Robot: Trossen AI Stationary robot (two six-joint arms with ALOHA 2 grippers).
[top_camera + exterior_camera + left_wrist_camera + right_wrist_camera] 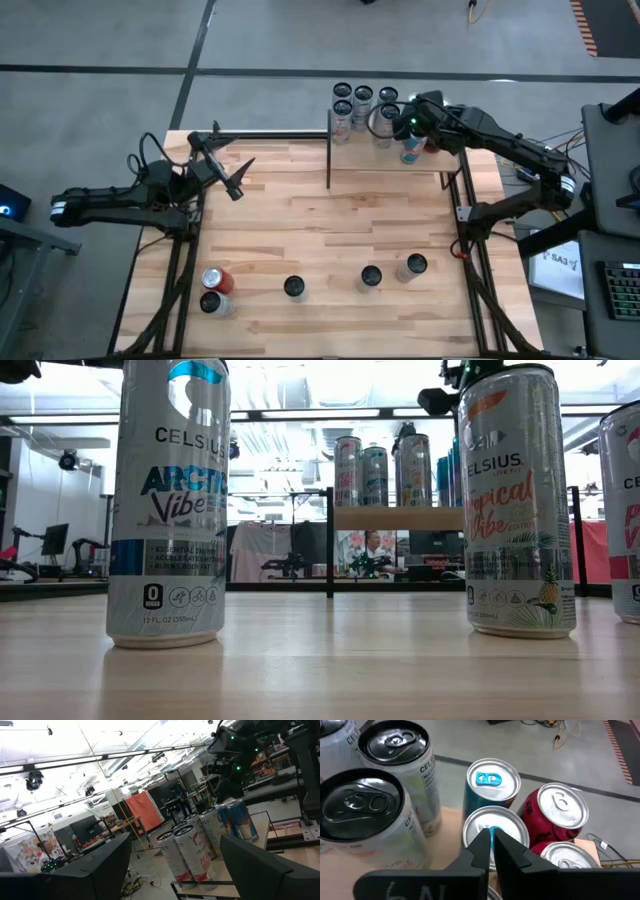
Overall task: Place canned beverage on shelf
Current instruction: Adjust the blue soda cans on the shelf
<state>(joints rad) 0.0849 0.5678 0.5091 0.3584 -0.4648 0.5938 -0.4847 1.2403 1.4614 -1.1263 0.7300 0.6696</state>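
Note:
The shelf [350,152] is a small light-wood board on black posts at the table's far side; it also shows in the low view [400,518]. Several cans stand upright on it. My right gripper [412,128] is over the shelf's right part, pointing down, its fingers shut with nothing between them [491,837]. Their tips stand right over the silver top of a blue can [506,822] on the shelf. My left gripper [236,182] is open and empty above the table's far left. My right gripper's shut fingertips [482,842] come from above onto the middle of the blue can's top [506,822]. I cannot tell whether they touch it. The can stands upright on the shelf.
Close around that can stand another blue can [492,780], a red can [560,807], a silver-topped can [565,855] and white Celsius cans [360,805]. Several more cans stand along the table's near edge [293,287], two close to the low camera [165,500] [515,500].

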